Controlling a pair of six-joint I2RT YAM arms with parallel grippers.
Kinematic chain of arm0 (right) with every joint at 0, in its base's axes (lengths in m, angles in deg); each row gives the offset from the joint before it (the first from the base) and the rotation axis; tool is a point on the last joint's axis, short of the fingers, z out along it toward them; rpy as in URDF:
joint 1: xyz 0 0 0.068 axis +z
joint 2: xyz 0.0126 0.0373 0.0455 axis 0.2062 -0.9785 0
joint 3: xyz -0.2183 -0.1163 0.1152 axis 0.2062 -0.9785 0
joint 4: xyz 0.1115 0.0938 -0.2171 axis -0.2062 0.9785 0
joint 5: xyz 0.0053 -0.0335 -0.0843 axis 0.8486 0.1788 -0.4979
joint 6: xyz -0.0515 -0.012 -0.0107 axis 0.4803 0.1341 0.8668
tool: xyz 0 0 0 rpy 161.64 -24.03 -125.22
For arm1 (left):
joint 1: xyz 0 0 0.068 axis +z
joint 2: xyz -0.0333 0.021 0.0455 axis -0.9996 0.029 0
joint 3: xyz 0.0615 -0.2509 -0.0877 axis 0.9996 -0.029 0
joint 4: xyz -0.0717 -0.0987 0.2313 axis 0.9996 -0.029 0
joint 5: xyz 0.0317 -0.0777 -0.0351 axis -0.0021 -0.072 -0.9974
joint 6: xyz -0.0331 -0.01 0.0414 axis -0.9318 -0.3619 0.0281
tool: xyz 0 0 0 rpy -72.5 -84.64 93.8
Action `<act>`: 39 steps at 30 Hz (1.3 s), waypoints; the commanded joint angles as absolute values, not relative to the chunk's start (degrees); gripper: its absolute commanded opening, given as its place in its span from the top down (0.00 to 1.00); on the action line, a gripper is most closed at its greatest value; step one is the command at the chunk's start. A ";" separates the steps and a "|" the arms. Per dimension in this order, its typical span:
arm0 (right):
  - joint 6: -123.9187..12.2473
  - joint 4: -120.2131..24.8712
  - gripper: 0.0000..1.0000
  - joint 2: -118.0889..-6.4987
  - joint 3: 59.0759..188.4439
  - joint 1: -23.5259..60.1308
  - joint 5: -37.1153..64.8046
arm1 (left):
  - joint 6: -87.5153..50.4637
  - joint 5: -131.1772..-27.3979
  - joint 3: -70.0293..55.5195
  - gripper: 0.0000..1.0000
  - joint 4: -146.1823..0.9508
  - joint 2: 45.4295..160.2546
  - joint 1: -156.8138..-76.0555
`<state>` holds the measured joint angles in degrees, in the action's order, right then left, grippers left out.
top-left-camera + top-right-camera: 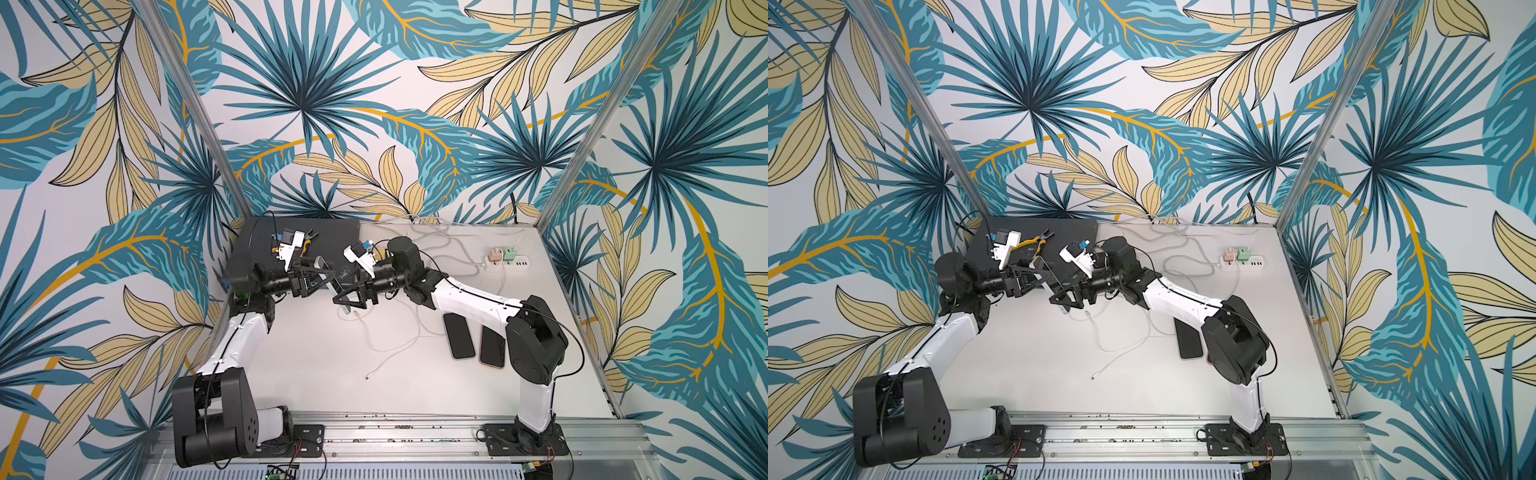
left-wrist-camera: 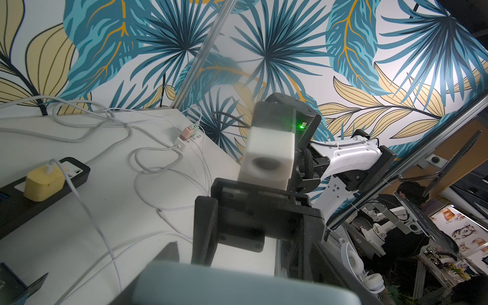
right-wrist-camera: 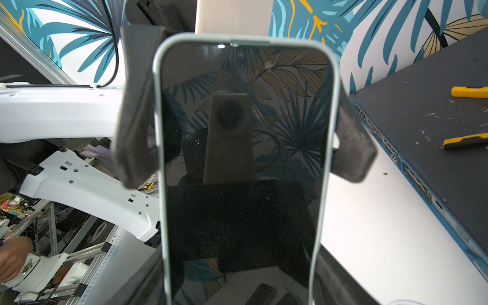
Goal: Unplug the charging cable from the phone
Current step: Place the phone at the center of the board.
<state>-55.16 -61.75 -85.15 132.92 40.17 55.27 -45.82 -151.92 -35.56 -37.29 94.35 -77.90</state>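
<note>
Shows phone [image 3: 243, 158] aloft just in front of black box [image 1: 336, 232], side edges clamped by left gripper [image 1: 326, 277]. Shows right gripper [image 1: 343, 303] flanking lower end; grip unclear. Looks light, rigid, slick, breakable: pinch plug, unseen here, not glass.

We log a robotics lab test cell: leaf-printed panels [image 1: 374, 83] on aluminium posts [image 1: 195, 112] box in a white surface [image 1: 324, 374], the left arm [image 1: 237, 345] and right arm [image 1: 469, 297] are bolted to a slotted rail [image 1: 395, 428], a power strip [image 1: 515, 262] sits toward the back, and more white rig parts [image 2: 380, 219] stand outside.
</note>
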 commanded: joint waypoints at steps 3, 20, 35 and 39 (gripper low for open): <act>-55.23 -65.72 0.55 -84.31 130.03 40.43 56.86 | -46.37 -153.06 -36.01 0.16 -34.59 93.07 -77.45; -58.22 -69.90 0.59 -80.98 118.06 41.73 44.79 | -25.25 -142.29 -30.26 0.00 -68.90 92.10 -72.69; -59.67 -52.21 0.59 -82.51 121.45 48.43 20.09 | -12.37 -125.29 -24.66 0.00 -88.03 92.53 -72.43; -58.21 -46.63 0.59 -84.55 125.10 50.80 14.66 | -12.36 -121.38 -24.30 0.00 -89.22 92.54 -72.10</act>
